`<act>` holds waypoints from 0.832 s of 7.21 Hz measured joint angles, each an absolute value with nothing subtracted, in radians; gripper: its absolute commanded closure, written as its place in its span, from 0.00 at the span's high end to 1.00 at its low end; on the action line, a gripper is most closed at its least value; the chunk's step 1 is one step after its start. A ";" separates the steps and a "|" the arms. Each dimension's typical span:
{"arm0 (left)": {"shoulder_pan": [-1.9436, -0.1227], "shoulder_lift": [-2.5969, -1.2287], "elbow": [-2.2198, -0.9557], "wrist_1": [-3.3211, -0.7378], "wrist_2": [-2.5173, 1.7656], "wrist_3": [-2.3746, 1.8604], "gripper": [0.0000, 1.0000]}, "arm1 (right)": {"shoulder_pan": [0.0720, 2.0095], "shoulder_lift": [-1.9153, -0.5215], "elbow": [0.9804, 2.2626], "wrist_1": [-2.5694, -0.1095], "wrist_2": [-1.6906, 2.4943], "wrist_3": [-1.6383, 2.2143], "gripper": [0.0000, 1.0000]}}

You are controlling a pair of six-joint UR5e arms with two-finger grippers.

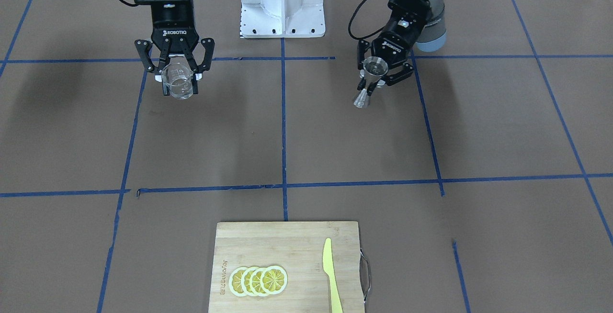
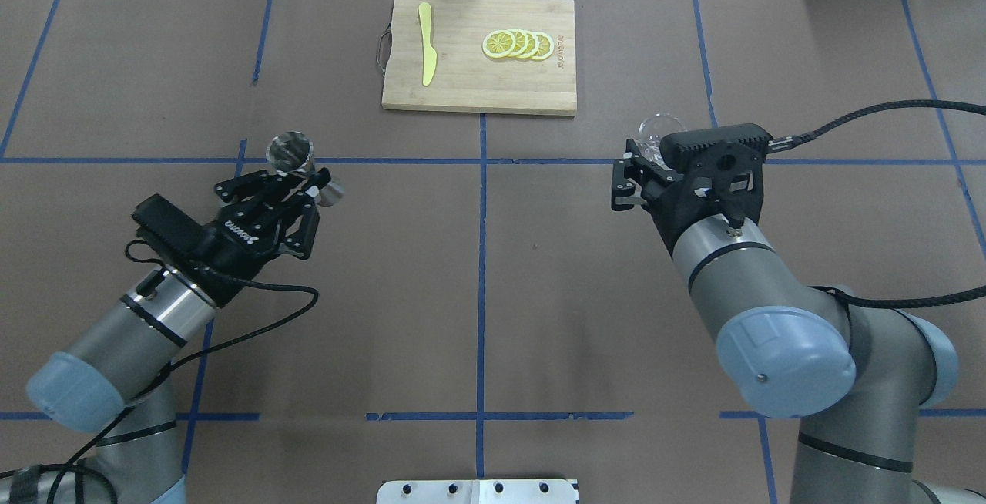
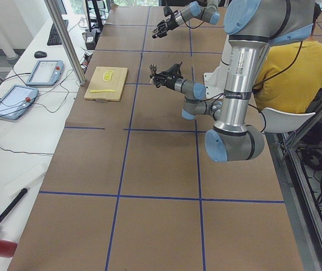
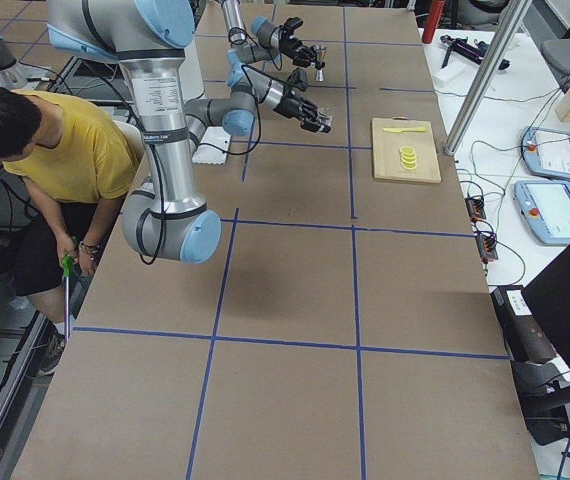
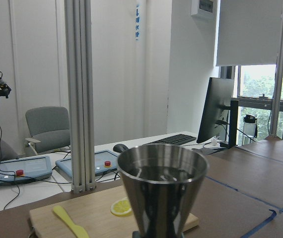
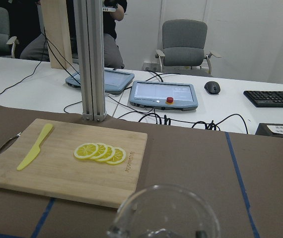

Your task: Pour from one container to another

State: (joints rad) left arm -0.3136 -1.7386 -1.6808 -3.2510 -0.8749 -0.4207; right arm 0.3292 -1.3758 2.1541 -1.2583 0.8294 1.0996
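The clear glass cup [image 1: 179, 88] is gripped between the fingers of the right tool [image 1: 178, 77], which are closed on its sides, and it is held upright above the brown surface [image 1: 287, 150]. The metal jigger [image 1: 361, 99] is clamped at its narrow waist by the left tool [image 1: 371, 81], with the wide open cone turned upward. The two containers are kept well apart, each on its own side of the middle blue tape line. Whether liquid is inside the cup cannot be told. At the edge of the surface far from the robot, a wooden cutting board [image 1: 287, 241] is placed, and on it a row of overlapping lemon slices [image 1: 258, 280] and a yellow knife [image 1: 332, 274] are laid.
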 measured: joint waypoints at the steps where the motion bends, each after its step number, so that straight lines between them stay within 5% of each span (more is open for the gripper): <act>1: -0.314 -1.670 -1.681 -3.305 -0.841 -0.422 0.00 | 0.330 -1.448 2.152 -1.170 0.836 1.101 0.00; 6: -0.310 -1.475 -1.519 -3.509 -0.619 -0.627 0.00 | 0.330 -1.575 2.126 -1.047 0.836 1.102 0.00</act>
